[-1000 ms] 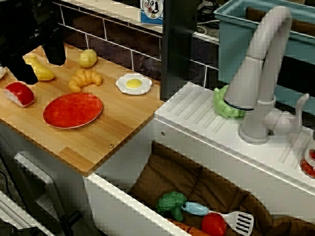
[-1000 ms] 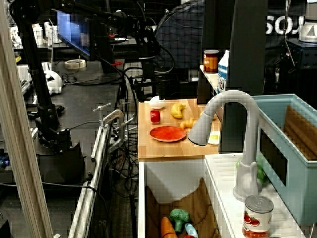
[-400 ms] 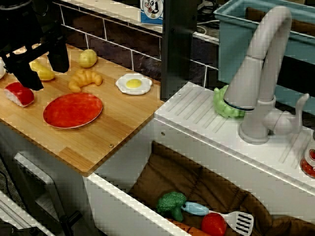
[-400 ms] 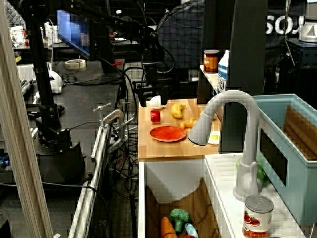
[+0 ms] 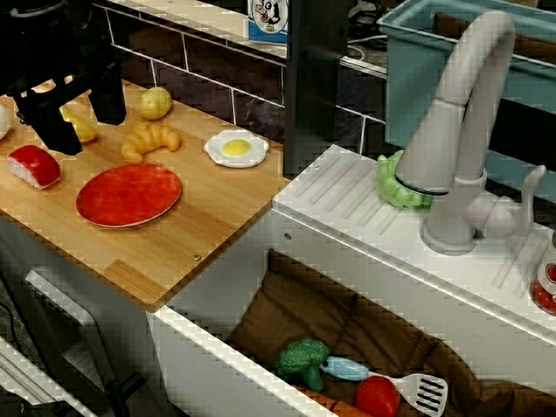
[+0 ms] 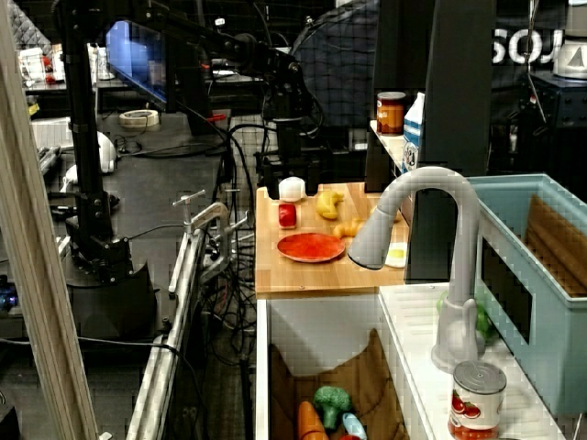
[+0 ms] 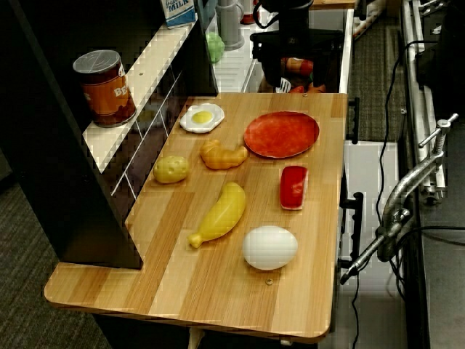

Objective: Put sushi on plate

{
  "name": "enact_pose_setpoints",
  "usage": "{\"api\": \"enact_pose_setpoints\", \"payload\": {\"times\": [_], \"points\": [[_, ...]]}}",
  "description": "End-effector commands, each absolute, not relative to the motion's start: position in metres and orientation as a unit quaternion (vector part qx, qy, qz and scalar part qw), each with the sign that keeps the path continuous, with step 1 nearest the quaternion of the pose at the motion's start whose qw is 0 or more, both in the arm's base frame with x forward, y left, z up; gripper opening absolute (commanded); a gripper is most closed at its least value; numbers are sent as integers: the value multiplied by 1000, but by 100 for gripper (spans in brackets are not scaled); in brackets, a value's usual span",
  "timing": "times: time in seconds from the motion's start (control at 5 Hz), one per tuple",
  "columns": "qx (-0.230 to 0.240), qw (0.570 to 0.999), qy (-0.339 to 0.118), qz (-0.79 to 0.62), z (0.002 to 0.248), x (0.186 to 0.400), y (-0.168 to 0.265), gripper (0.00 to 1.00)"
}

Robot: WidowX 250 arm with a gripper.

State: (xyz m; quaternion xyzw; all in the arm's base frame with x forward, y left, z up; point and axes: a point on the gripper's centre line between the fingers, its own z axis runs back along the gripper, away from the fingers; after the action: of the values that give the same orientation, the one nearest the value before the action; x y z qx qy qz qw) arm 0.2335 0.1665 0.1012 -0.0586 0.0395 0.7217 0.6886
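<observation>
The sushi [image 5: 33, 165], red on a white base, lies at the left edge of the wooden counter, also seen as the sushi [image 7: 293, 186] and the sushi [image 6: 287, 214]. The red-orange plate [image 5: 129, 194] sits just right of it with nothing on it, and shows again as the plate [image 7: 282, 134]. My black gripper [image 5: 80, 120] hangs open above the counter, behind and slightly right of the sushi. Its two fingers are spread wide with nothing between them. In the side view the gripper [image 6: 293, 170] hovers over the far end of the counter.
A yellow banana [image 7: 219, 213], a potato [image 5: 155, 102], a croissant [image 5: 149, 139] and a fried egg [image 5: 236, 148] lie behind the plate. A white egg [image 7: 269, 247] sits near the sushi. To the right are the sink [image 5: 347, 330] holding toys and the faucet [image 5: 460, 130].
The open gripper has come in over the counter, dropping lower and shifting a little to the right, closer to the banana and sushi. The toys have not moved.
</observation>
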Motion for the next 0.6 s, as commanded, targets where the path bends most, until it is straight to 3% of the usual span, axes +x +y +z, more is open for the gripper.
{"api": "enact_pose_setpoints", "payload": {"times": [0.0,0.4], "points": [[-62,681,10,729,108,248,185,100],[-60,676,5,735,100,256,209,100]]}}
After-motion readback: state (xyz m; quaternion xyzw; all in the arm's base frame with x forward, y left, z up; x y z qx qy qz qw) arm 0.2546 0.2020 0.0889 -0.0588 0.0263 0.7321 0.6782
